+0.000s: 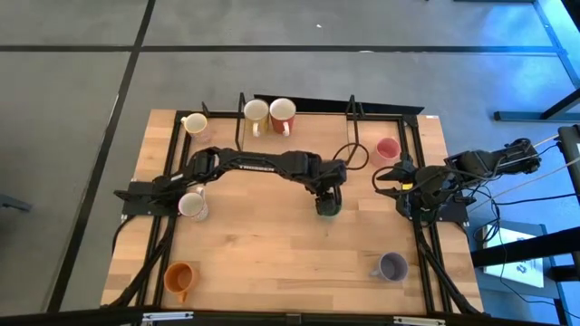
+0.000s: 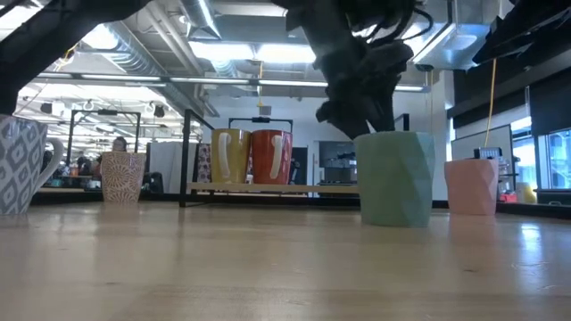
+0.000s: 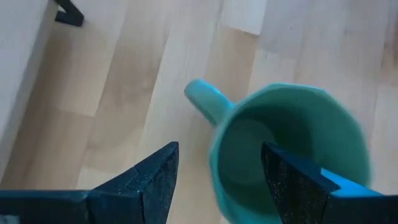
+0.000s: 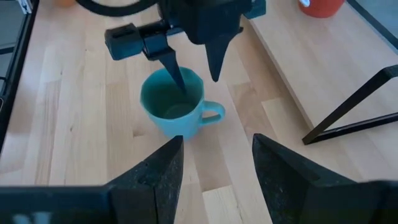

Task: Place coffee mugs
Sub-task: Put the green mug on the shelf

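Green mug (image 1: 327, 207) upright near the middle of the table (image 1: 272, 249), left hand (image 1: 328, 197) over its rim.
One finger (image 4: 176, 74) dips inside the mug, the other stands outside the wall beside the handle; the hand is spread wide, not clamping. The right hand (image 1: 390, 180) waits open near the pink mug (image 1: 387, 149).

- The green mug (image 1: 327, 207) is a plain teal-green, inside and out.
- The pink mug (image 1: 387, 149) is pale pink.
- The red mug (image 1: 283, 114) has a mustard-yellow mug (image 1: 256, 113) beside it.
- The orange mug (image 1: 179, 277) is bright orange.
- The purple-grey mug (image 1: 393, 265) is muted lilac.
- The patterned mug (image 2: 21, 165) carries a grey-and-white diamond print.
- The worktop (image 1: 272, 254) is light wood.
- Both hands, left hand (image 3: 217, 180) and right hand (image 4: 214, 168), are dark.
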You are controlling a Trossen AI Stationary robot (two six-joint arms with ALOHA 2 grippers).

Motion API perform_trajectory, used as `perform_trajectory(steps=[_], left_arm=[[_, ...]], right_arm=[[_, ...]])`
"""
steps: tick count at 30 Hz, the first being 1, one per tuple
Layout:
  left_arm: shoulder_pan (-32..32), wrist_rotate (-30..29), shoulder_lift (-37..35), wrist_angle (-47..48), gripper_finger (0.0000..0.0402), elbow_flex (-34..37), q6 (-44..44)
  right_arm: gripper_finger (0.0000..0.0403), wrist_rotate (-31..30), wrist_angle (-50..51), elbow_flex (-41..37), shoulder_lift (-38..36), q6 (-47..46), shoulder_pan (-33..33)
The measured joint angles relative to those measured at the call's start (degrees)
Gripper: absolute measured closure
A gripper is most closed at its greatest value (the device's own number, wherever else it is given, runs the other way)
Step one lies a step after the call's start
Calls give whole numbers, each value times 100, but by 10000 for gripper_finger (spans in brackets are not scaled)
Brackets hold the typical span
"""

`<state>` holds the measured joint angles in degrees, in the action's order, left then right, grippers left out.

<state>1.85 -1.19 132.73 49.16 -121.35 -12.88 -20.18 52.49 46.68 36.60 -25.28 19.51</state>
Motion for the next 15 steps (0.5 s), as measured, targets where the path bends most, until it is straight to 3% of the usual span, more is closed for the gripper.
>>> perform_trajectory(steps=[6,15], left_arm=[[2,-33,5,-118,199,183,59],[0,-61,17,-195,289,220,304]], right_arm=[[223,-134,0,0,0,0,0],[224,-139,0,0,2,-24,0]])
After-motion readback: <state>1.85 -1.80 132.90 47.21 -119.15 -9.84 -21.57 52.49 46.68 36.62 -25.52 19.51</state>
